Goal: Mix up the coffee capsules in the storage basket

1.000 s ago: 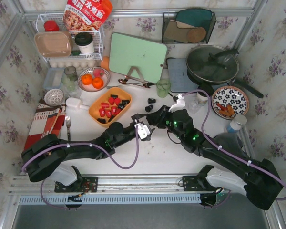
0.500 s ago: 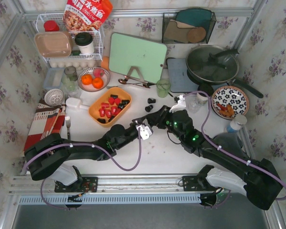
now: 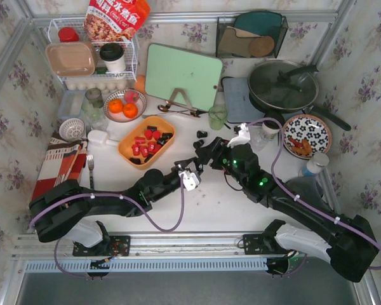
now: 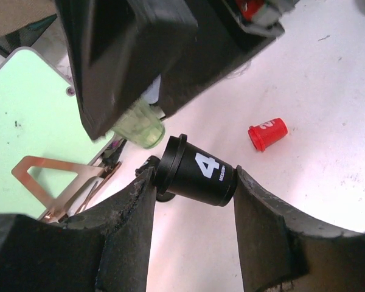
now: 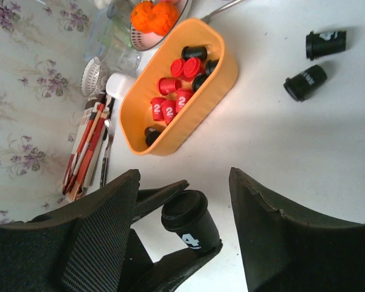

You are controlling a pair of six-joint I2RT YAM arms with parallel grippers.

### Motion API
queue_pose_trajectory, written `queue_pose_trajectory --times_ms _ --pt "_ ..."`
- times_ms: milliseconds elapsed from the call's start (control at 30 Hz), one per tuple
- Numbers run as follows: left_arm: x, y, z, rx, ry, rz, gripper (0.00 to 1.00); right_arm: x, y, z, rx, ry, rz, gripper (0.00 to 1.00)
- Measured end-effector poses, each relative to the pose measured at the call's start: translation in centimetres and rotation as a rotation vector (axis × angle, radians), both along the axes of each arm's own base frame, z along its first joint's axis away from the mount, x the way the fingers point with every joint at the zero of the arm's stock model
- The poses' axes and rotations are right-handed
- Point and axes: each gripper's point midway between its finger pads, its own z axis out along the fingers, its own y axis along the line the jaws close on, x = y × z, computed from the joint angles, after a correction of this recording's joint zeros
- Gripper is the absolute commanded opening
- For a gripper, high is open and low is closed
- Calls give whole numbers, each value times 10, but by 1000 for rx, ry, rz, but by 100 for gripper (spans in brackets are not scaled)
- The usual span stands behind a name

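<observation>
The basket is a shallow orange tub with rounded ends, standing on the white table left of centre. In it lie the capsules: glossy red cups with a white "2" on the side, bunched in the middle, and a few black ones at the two ends. Their exact count is hard to make out, since some lie half under others.

The left gripper is closed on a black capsule, one finger on its rim and the other on its base. This capsule lies on its side, off the table, with a white "4" facing up. It is to the right of the basket and nearer than it, over the middle of the table. The right gripper hangs just above with its jaws spread wide on either side of that capsule, touching nothing.

Two more black capsules lie on the table right of the basket and beyond the grippers, near each other but apart. A red capsule lies alone on its side on the table; its number is only partly readable.

From above, the lone red capsule is mostly hidden under the right gripper. The small print under the "4" is too blurred to read.
</observation>
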Motion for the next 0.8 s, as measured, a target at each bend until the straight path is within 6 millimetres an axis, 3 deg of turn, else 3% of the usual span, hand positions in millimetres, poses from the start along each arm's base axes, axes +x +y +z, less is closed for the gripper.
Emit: queue_pose_trajectory --times_ms 167,267,367,500,600,800 --pt "8 17 -2 14 2 50 27 6 -10 14 -75 -50 -31 69" --pt "28 42 9 -2 20 150 28 10 -19 16 -164 -77 -47 69" --pt "53 76 21 -44 68 287 28 12 -32 6 -273 -89 -66 69" --pt "87 131 19 -79 207 515 27 12 -51 -6 -401 -109 -94 68" --pt "109 172 10 -115 338 696 27 12 -61 -17 -481 -113 -102 68" --pt "132 237 -34 -125 624 994 27 13 -71 -38 -583 -103 -102 68"
